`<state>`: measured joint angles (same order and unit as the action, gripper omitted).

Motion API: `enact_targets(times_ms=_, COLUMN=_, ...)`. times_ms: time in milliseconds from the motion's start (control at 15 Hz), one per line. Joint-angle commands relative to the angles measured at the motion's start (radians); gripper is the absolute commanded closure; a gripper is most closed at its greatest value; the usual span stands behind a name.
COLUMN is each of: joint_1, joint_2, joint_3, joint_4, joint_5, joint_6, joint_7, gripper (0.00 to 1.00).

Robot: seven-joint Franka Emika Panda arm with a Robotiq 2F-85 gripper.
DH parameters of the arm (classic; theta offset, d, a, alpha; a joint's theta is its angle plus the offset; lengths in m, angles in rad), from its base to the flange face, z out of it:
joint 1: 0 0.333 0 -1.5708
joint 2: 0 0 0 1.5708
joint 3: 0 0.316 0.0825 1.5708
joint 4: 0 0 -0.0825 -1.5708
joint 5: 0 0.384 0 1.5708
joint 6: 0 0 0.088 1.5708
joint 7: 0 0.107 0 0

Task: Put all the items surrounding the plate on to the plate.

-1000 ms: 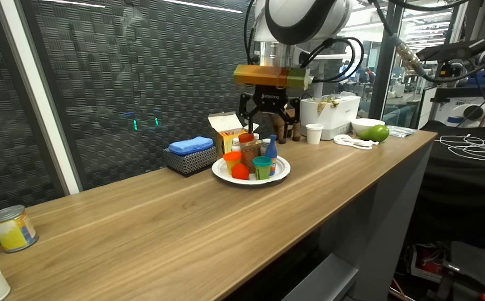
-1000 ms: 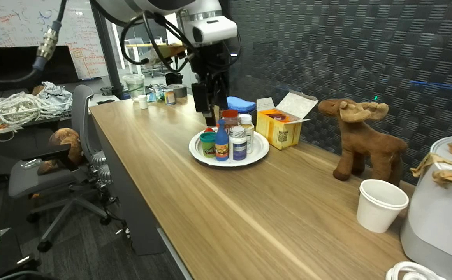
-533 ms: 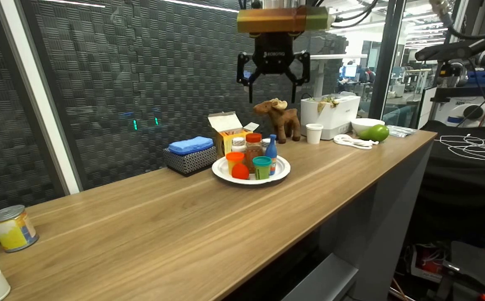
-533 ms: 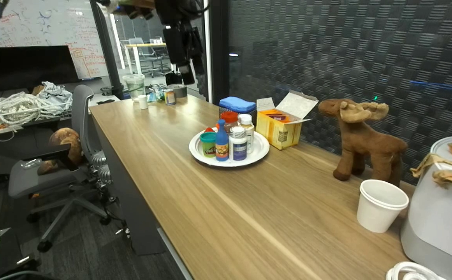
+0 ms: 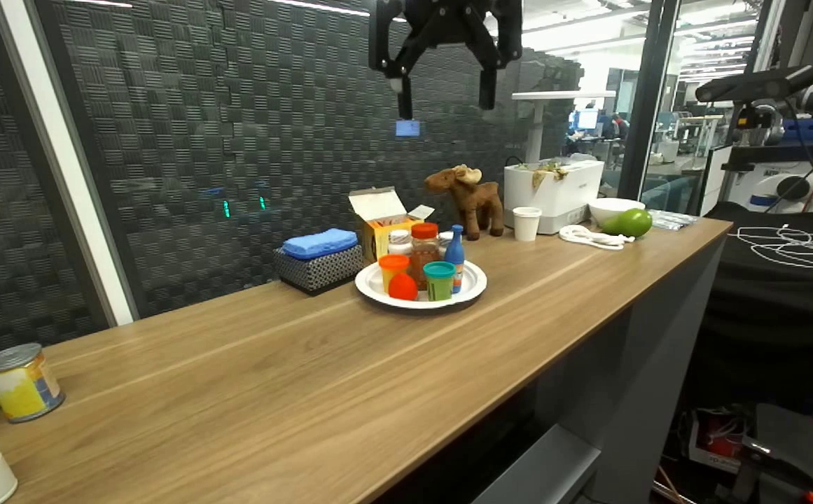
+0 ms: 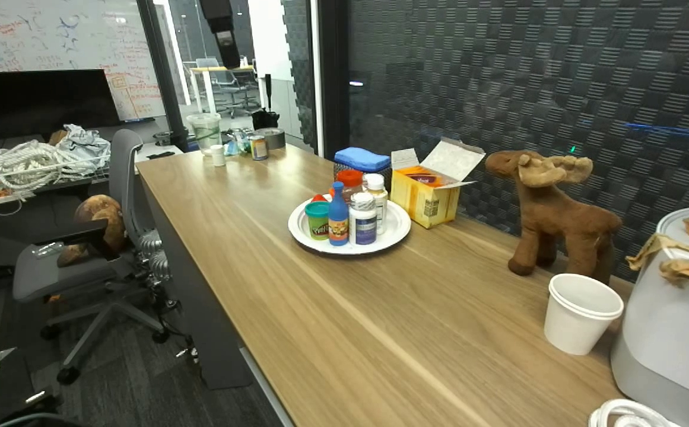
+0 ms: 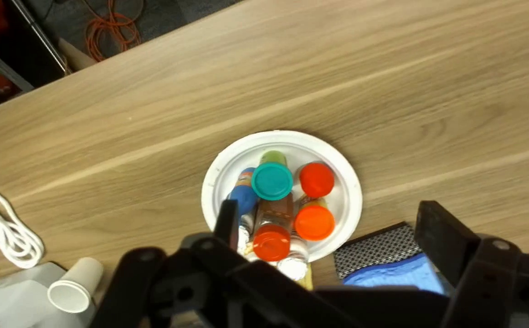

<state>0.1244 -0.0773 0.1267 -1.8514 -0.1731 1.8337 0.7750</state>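
The white plate [image 6: 400,231] carries a tight group of small containers in both exterior views. On it I see a red-capped brown jar [image 5: 425,255], a blue bottle [image 6: 338,216], a teal-lidded green tub [image 5: 439,283], an orange-lidded tub [image 7: 314,223], a red rounded piece [image 5: 402,287] and white-capped bottles [image 6: 362,220]. High above the plate, my gripper [image 5: 447,108] is open with nothing between its fingers. Seen from the wrist, the left finger [image 7: 228,221] hides part of the plate's edge. Only one finger [image 6: 225,47] shows at the top of an exterior view.
Close behind the plate stand an open yellow box [image 6: 424,198] and a dark mesh box with a blue cloth [image 5: 320,243]. Farther along are a brown stuffed moose [image 6: 558,213], a paper cup [image 6: 578,314] and a white appliance [image 5: 553,196]. A can [image 5: 21,385] sits at the opposite end.
My gripper has risen from just above the containers to high over the table, jaws apart. The red-capped jar and orange-lidded tub, leaning slightly a second ago, now stand straighter.
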Motion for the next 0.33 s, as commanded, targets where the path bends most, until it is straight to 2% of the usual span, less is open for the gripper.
enact_targets(times_ms=0, joint_1=0.03, joint_2=0.009, joint_3=0.044, joint_4=0.041, joint_5=0.003, joint_6=-0.038, joint_7=-0.137, gripper=0.0)
enact_targets(times_ms=67, joint_1=0.012, joint_2=0.001, joint_3=0.034, joint_4=0.015, joint_5=0.001, joint_6=-0.018, joint_7=-0.069, gripper=0.0)
enact_targets(times_ms=267, joint_1=0.028, joint_2=0.005, joint_3=0.051, joint_4=0.015, joint_5=0.001, joint_6=-0.021, joint_7=-0.104, gripper=0.0)
